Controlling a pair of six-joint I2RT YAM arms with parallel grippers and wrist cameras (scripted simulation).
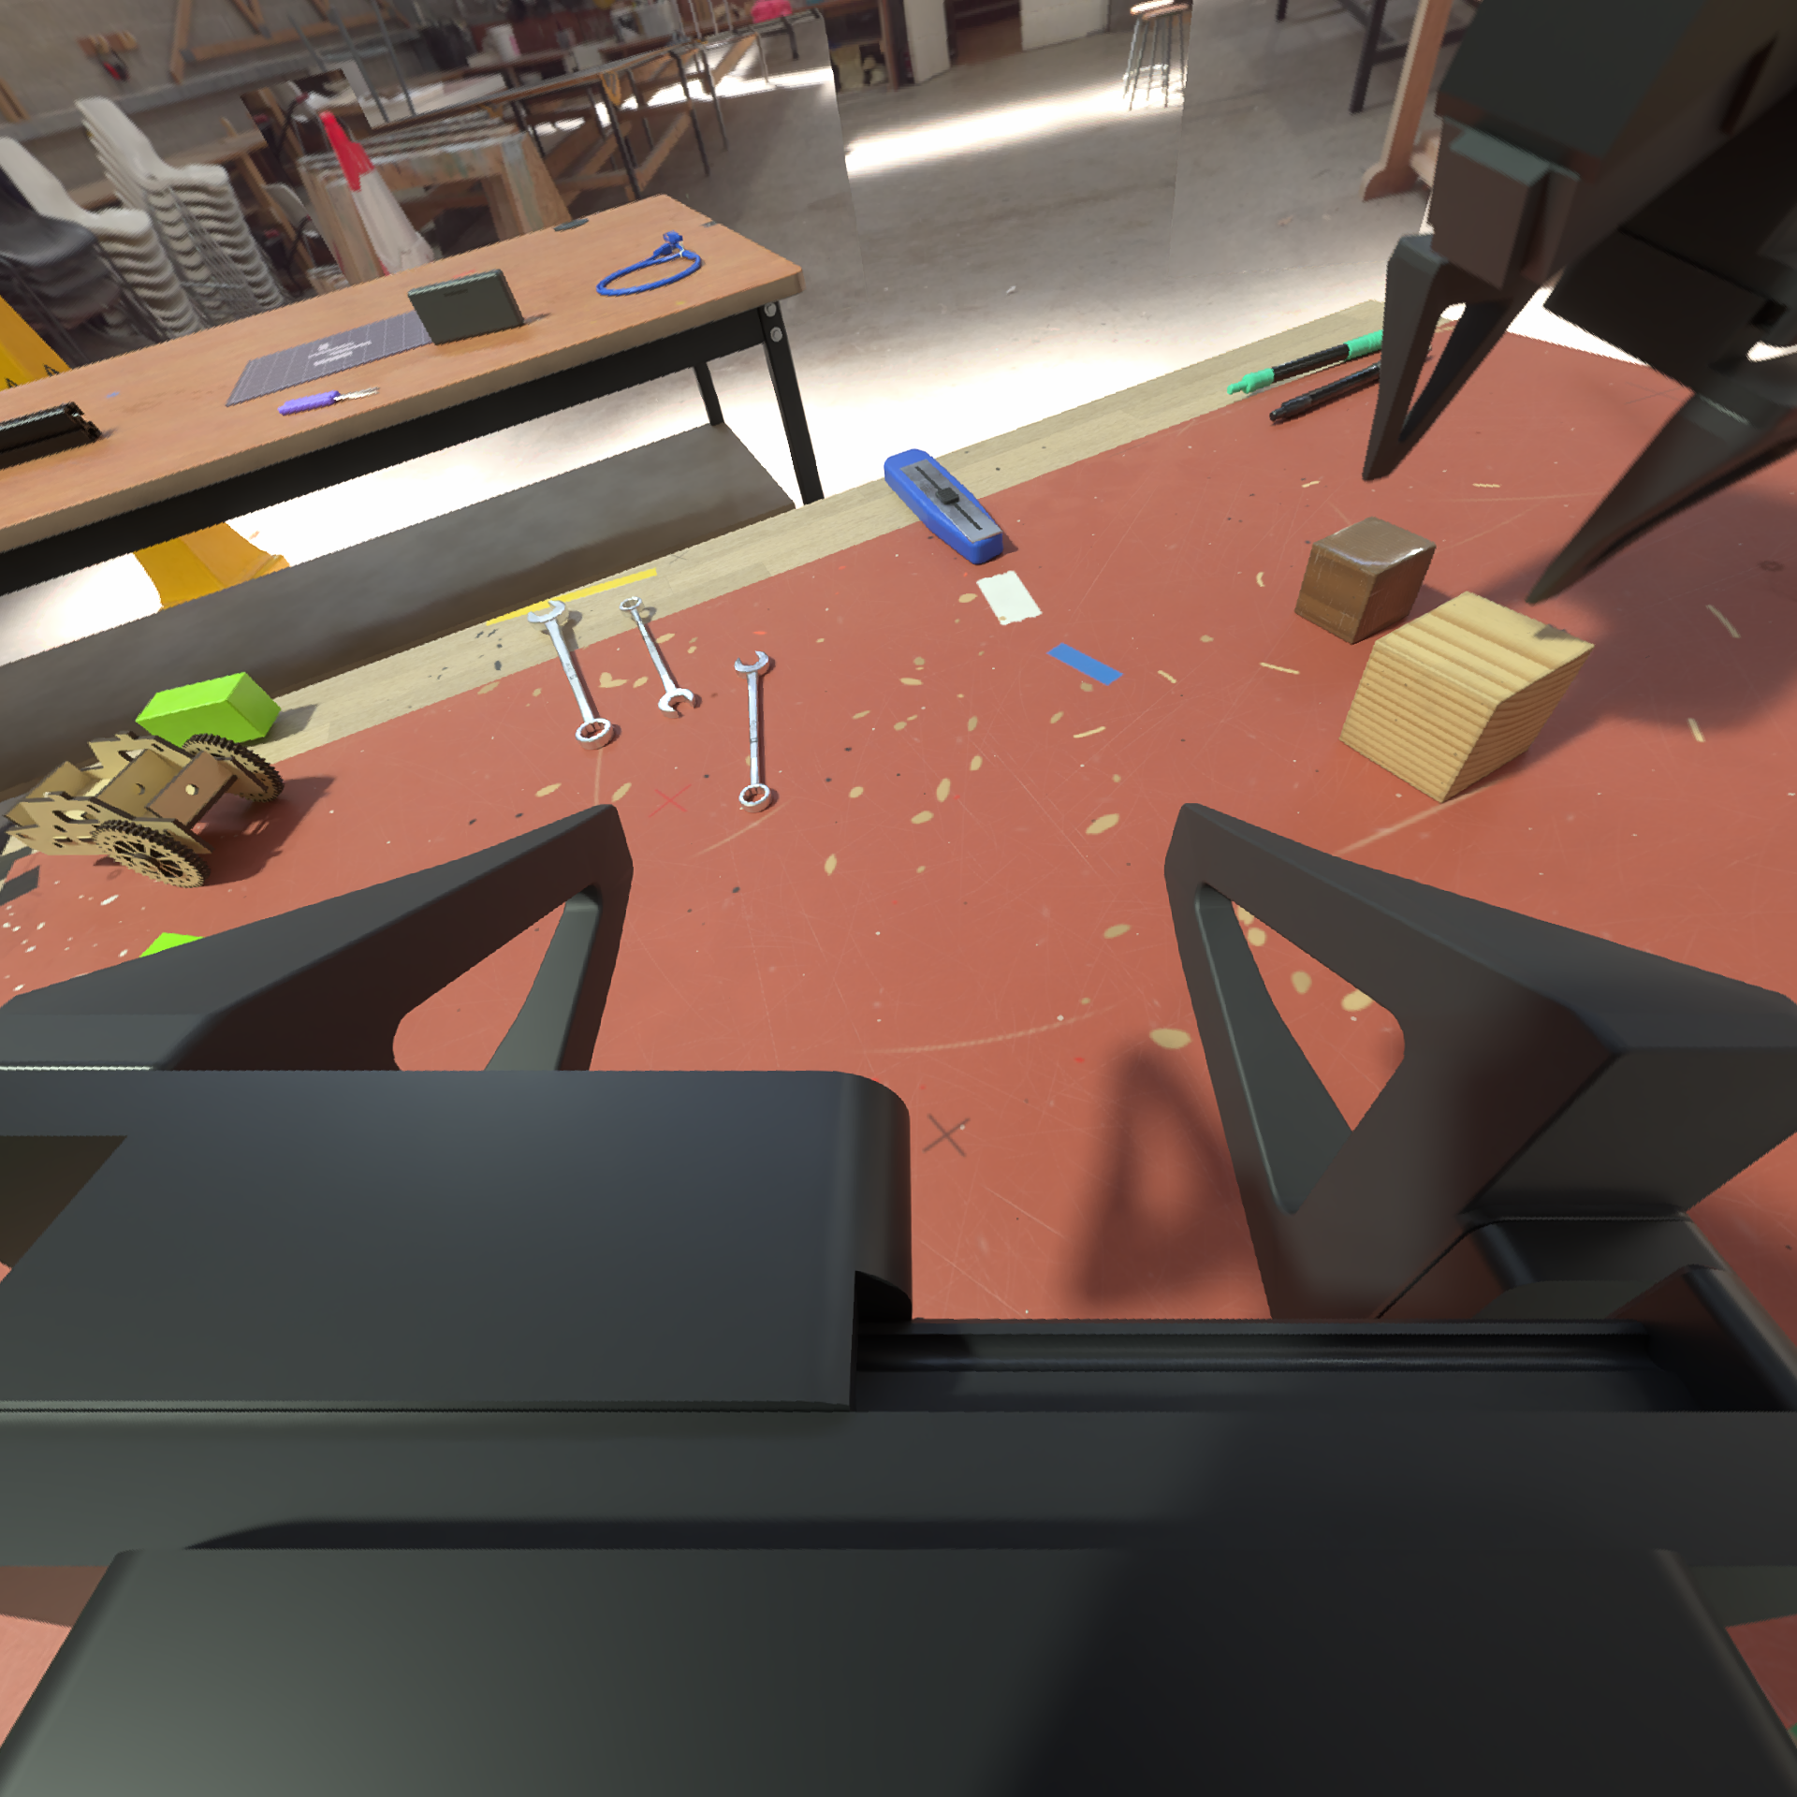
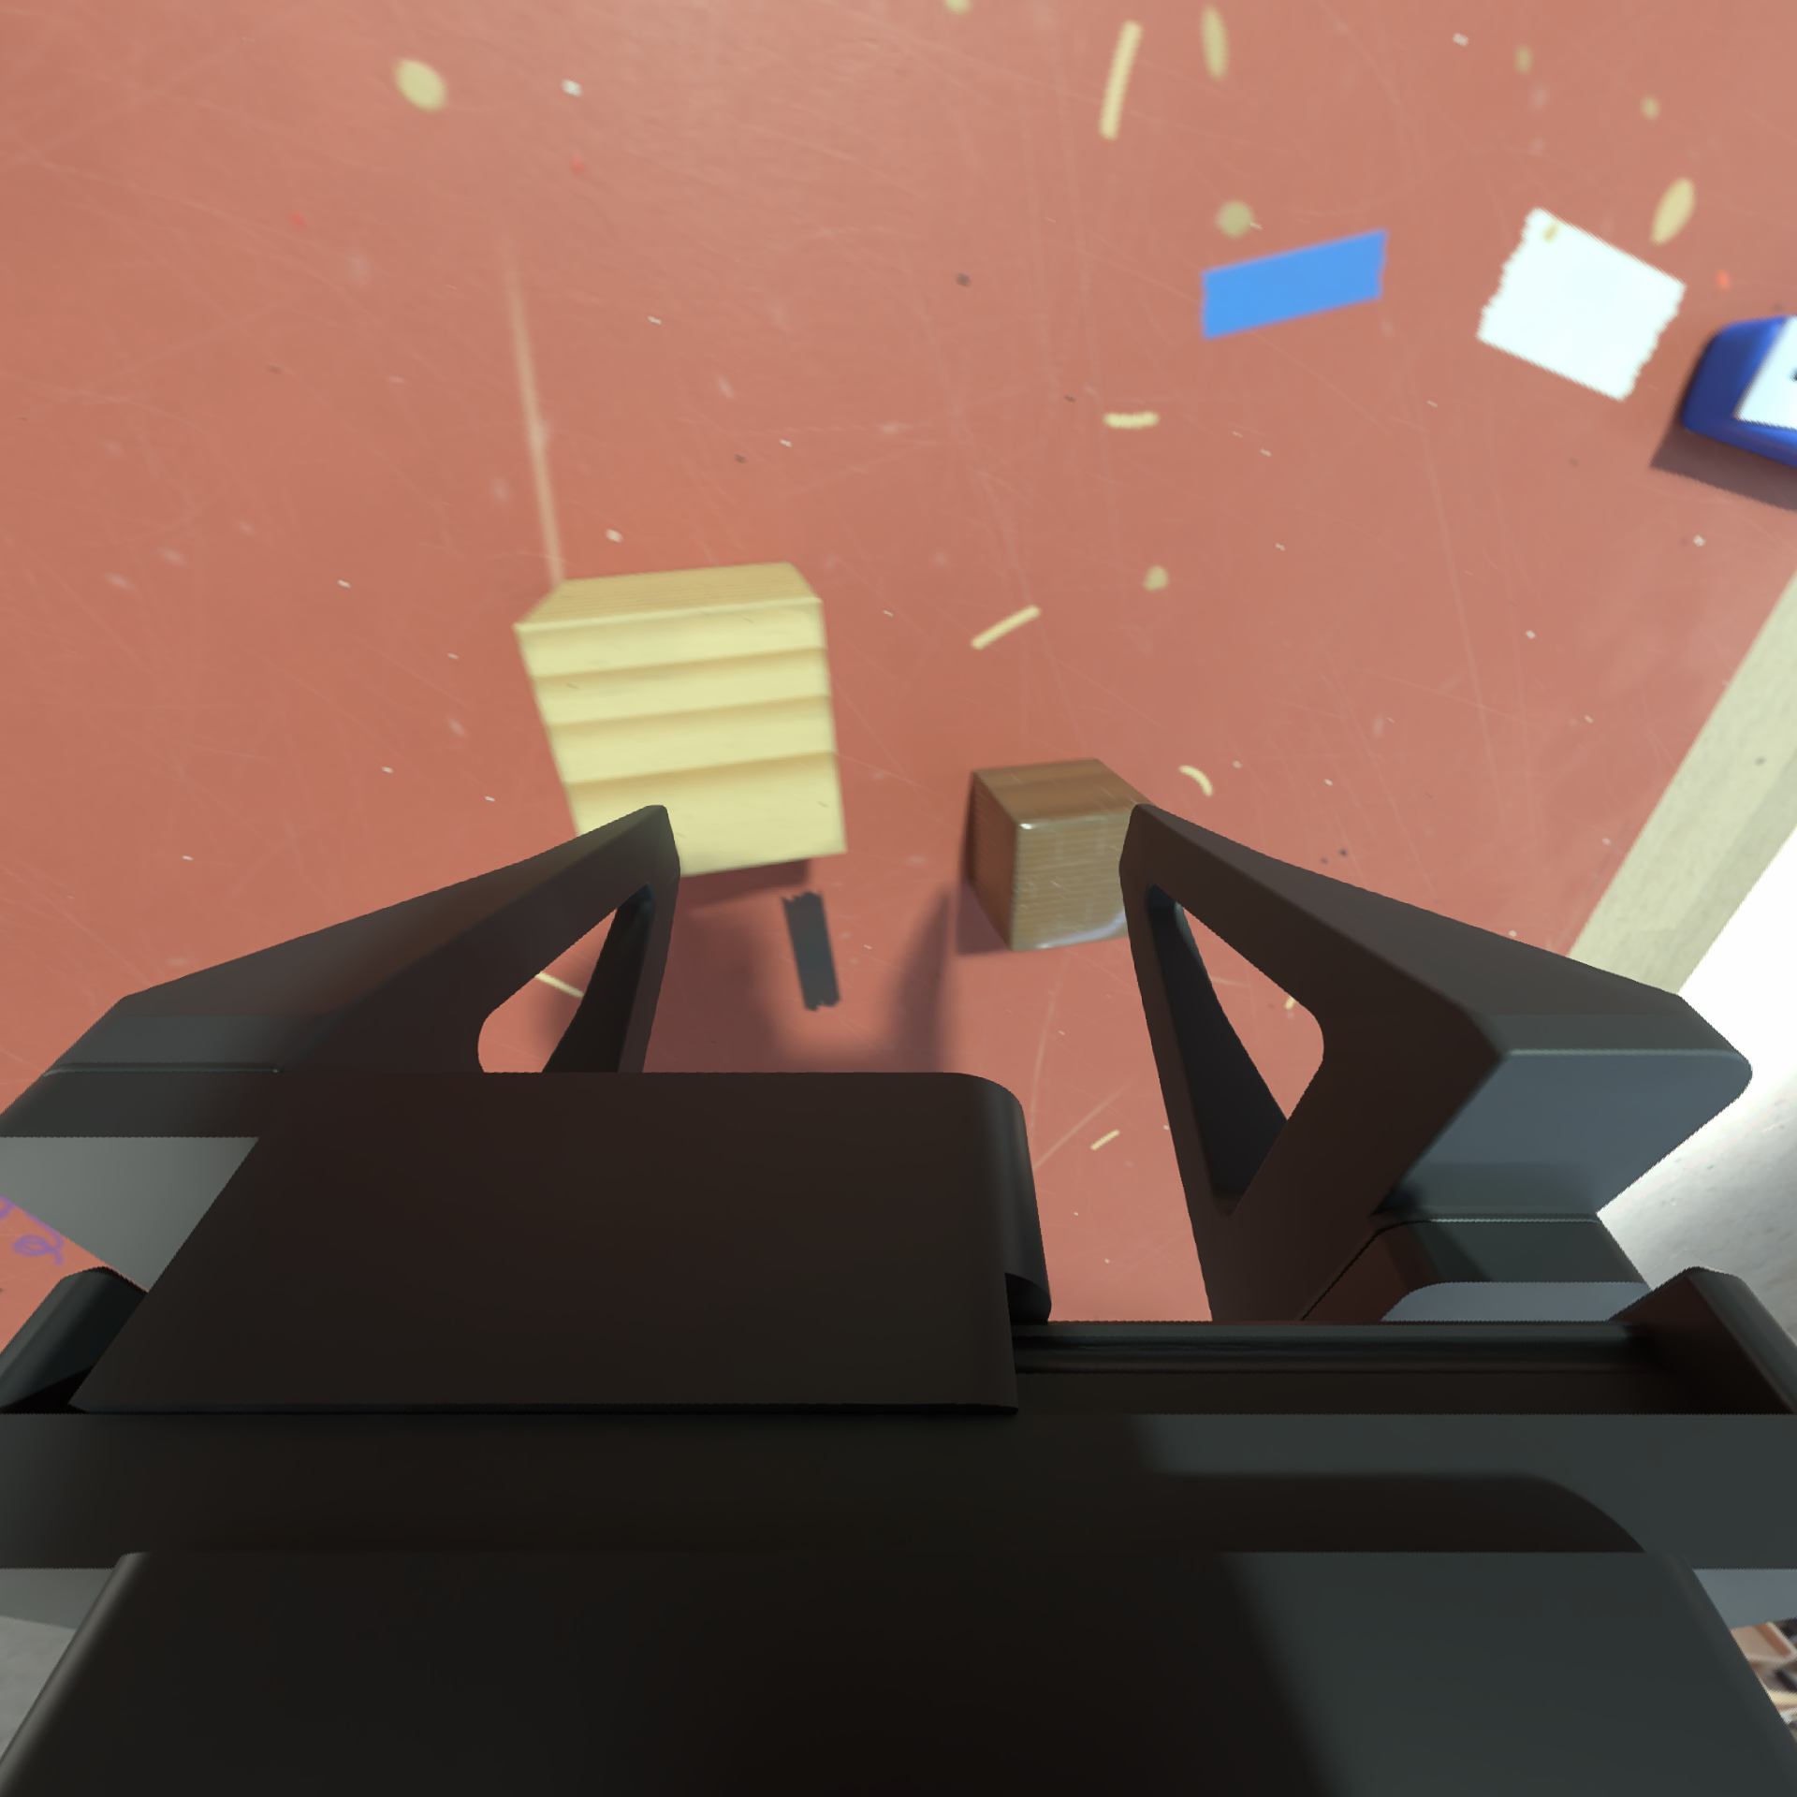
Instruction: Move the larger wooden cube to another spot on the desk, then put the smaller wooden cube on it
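The larger, pale wooden cube [image 1: 1463, 695] [image 2: 686, 715] sits on the red desk mat at the right. The smaller, dark brown cube [image 1: 1364, 579] [image 2: 1050, 851] stands just beyond it, a small gap between them. My right gripper [image 2: 895, 827] [image 1: 1459, 530] is open and empty, hovering above both cubes; its fingertips frame the gap between them without touching either. My left gripper [image 1: 895, 827] is open and empty over bare mat, well to the left of the cubes.
Three wrenches [image 1: 661, 681], a blue utility knife [image 1: 943, 506] [image 2: 1750, 399], pens [image 1: 1308, 374], tape scraps [image 2: 1293, 282], a wooden gear model [image 1: 136, 807] and a green block [image 1: 209, 705] lie on the mat. The desk edge [image 2: 1692, 807] is near the cubes.
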